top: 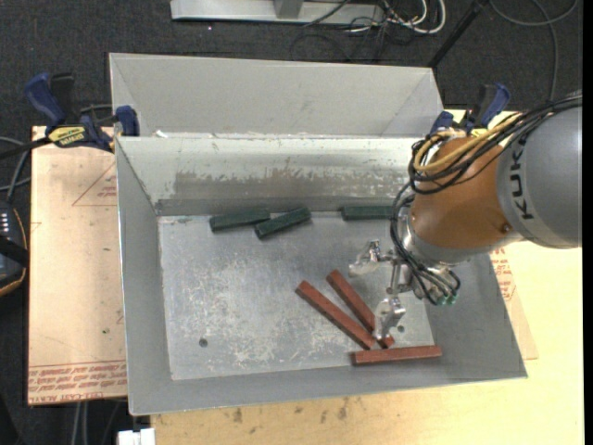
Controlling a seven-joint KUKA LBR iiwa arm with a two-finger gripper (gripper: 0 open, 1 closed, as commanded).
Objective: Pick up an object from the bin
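- Red-brown bars, three of them, lie in the front right part of the bin [139, 276]. Two bars of about the same length [350, 297] run on a slant, drawing together toward the front wall. A third bar [408, 353] lies crosswise at their lower ends, near the front wall.
- The gripper [391, 324] is low over the lower ends of the two slanted bars, just where all three crowd together. I cannot tell whether it is open or closed, and no bar can be seen held in it.
- By position, the likely target is the right slanted bar or the end of the left one beneath it.
- The grip should close across a bar's narrow width, not along its length, so the wrist needs to be squared to the slant.
- The crowding is the main risk: the gripper may catch two bars at once, or land on top of one instead of astride it.
- A grip at the very end may let the bar swing or slip, so a hold nearer its middle looks safer.
- The lift should go straight up, clear of the right wall and the third bar.
- The green bars [269, 222] lie along the back wall, two close together and one apart to the right, and are out of the way.
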